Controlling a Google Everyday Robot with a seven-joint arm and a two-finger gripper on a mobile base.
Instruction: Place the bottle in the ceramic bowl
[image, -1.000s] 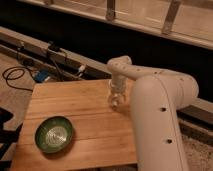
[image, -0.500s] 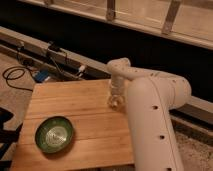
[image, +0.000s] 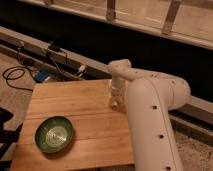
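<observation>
At the far right edge of the wooden surface (image: 80, 105), the gripper (image: 116, 100) points straight down, its tip at or just above the wood. Compared with a second ago, the gripper has come down slightly, while it has stayed over the same spot. The bottle (image: 116, 104) looks like the small pale shape right under the gripper, but I can't separate the two. I also can't tell whether the gripper is clenched on it or released. My read: this is the grasp step, with no lift yet. The green bowl (image: 54, 134) hasn't moved. It sits empty near the front left corner, well apart from the gripper. The arm reaches in from the right, forearm roughly level, wrist bent down.
</observation>
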